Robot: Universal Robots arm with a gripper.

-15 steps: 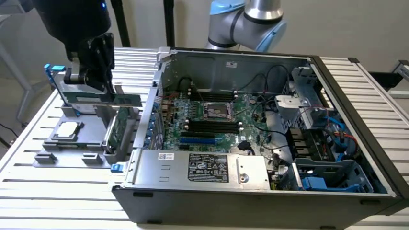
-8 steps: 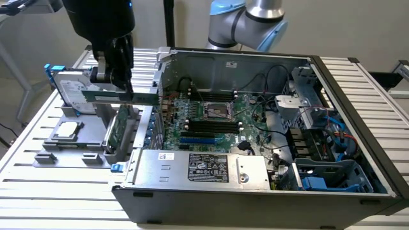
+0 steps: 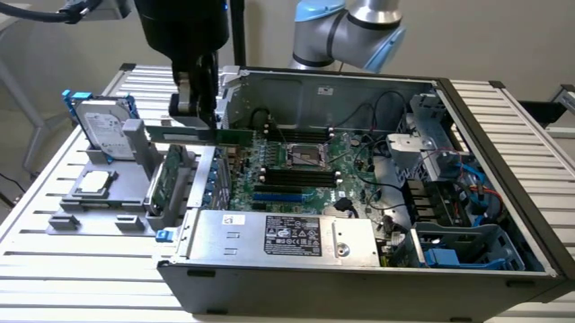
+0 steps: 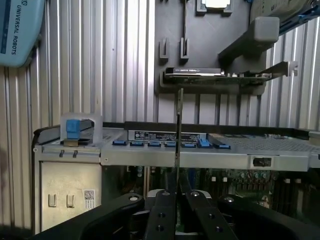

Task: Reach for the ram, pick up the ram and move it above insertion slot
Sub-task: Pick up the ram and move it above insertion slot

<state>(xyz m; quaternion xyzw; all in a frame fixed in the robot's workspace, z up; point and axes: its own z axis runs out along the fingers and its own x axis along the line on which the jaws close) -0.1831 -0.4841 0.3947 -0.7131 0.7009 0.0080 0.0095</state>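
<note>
Ram [image 3: 211, 135]: clamped edgewise between fingers [image 4: 162, 215] of hand [image 3: 196, 120], lifted above left wall of open computer case [image 3: 359, 269] in exterior view, near grey parts holder [image 3: 108, 202] on worktop [image 3: 81, 269]. Judged light, stiff, thin, fragile at chips and contacts; best gripped across flat faces at mid-length, off contact edge

The arm is reaching down from above on the exterior view's left, its wrist pointing straight down; the gripper [image 3: 199, 124] is hanging vertically; its black fingers [image 4: 161, 212] are pinching nearly closed on the ram [image 3: 202, 134].
</note>
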